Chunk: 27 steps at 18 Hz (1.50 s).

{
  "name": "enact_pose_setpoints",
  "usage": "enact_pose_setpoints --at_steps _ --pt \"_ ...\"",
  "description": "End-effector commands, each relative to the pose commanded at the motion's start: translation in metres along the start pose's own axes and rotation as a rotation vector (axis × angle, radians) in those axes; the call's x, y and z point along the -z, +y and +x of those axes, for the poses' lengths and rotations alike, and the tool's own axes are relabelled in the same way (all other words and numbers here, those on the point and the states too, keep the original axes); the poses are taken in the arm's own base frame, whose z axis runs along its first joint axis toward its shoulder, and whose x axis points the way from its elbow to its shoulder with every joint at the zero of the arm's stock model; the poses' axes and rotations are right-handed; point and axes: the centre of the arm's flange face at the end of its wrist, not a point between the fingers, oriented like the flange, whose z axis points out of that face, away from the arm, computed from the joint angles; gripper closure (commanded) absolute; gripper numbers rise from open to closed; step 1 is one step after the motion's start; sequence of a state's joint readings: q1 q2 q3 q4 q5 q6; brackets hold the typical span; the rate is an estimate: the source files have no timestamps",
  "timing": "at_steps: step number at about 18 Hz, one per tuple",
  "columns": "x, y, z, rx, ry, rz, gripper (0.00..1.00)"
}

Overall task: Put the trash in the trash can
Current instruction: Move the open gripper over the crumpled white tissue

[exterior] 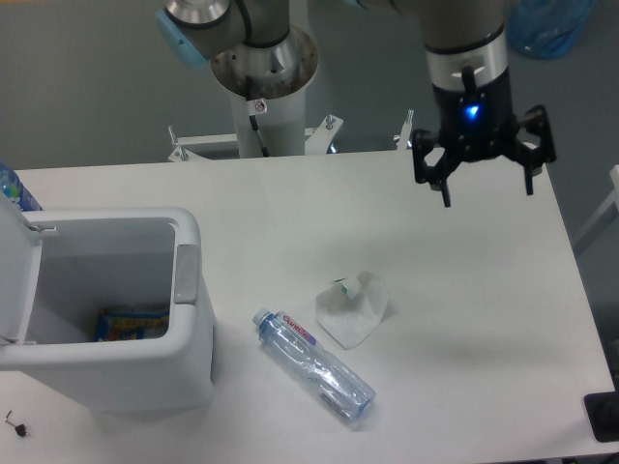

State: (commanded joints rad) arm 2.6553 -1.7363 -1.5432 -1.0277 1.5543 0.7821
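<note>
Two-finger gripper (486,190) hangs wide open, empty, far right over table. Crumpled whitish wrapper (352,308) and clear blue-capped bottle (314,365) lie mid-table, just apart. White boxy bin (189,319) near left, lid up. Descend centred on wrapper, avoiding bottle.

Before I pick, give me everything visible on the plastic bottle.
The bottle is clear plastic with a blue cap at its upper-left end and a red-and-white label just behind the cap. It lies flat on the white table, running diagonally from upper left to lower right, between the trash can and the crumpled wrapper. It looks empty and slightly dented. Nothing grips it; contact with the wrapper cannot be told.
</note>
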Motion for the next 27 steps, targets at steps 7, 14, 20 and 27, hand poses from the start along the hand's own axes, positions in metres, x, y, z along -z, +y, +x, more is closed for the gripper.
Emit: enact_pose_setpoints --at_steps 7,14,20,27 --pt "-0.057 0.007 0.023 -0.082 0.151 0.032 0.00" --pt "-0.081 0.018 0.040 -0.058 0.157 0.075 0.00" --pt "-0.114 0.026 0.053 -0.244 0.209 0.040 0.00" --pt "-0.168 0.045 0.113 -0.286 0.322 -0.053 0.00"
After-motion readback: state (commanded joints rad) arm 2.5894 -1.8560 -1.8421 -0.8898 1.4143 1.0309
